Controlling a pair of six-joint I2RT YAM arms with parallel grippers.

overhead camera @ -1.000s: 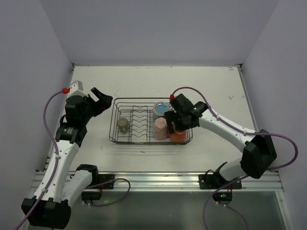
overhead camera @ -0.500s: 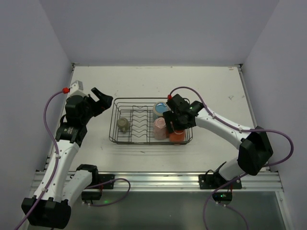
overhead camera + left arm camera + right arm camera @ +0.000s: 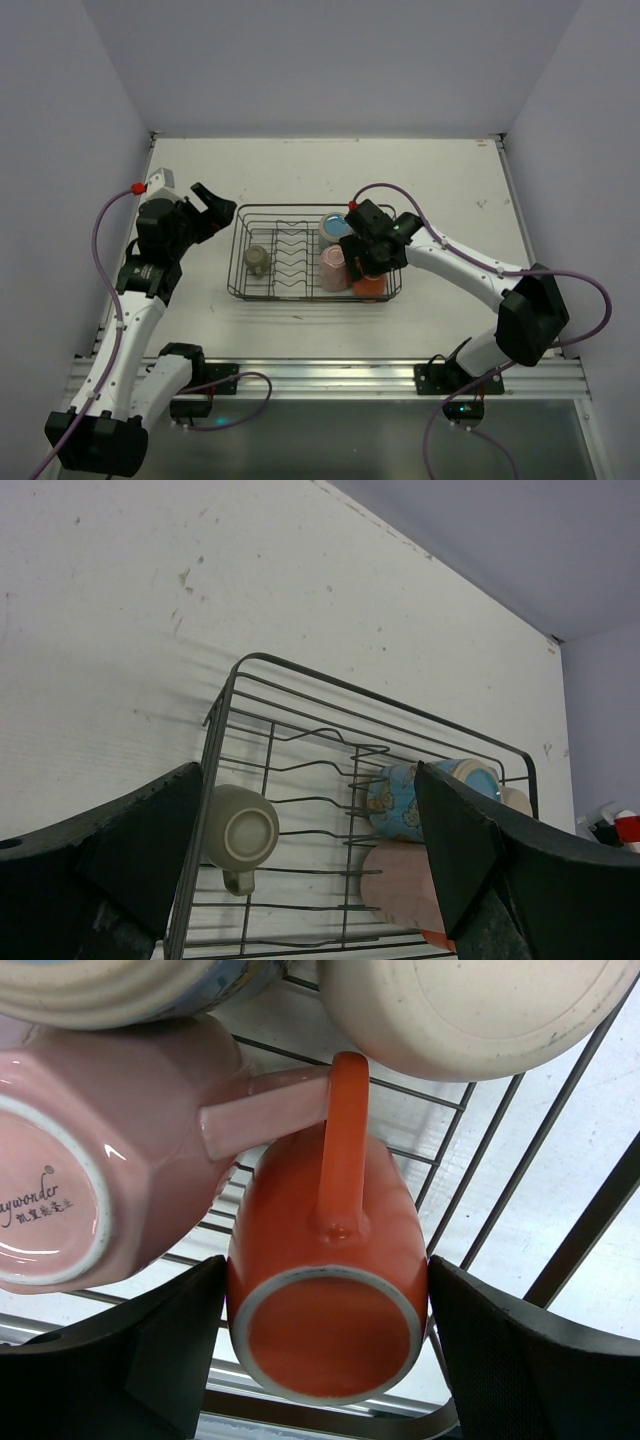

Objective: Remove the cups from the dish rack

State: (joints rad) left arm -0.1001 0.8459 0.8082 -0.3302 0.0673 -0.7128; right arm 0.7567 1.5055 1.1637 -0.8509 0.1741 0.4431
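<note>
The black wire dish rack sits mid-table. Its right half holds the orange cup, the pink cup and the light blue cup; an olive-grey cup lies alone in the left half. My right gripper reaches into the rack. In the right wrist view it is open around the orange cup, a pad on each side, handle up. The pink cup and beige cup crowd it. My left gripper hangs open left of the rack, holding nothing.
The left wrist view looks down on the rack, the olive-grey cup bottom-up, and the butterfly-patterned blue cup beside the plate dividers. Side walls enclose the white table. A metal rail runs along the near edge.
My right gripper has barely moved inside the rack and its fingers are still open around the orange cup. The left arm has not moved.
</note>
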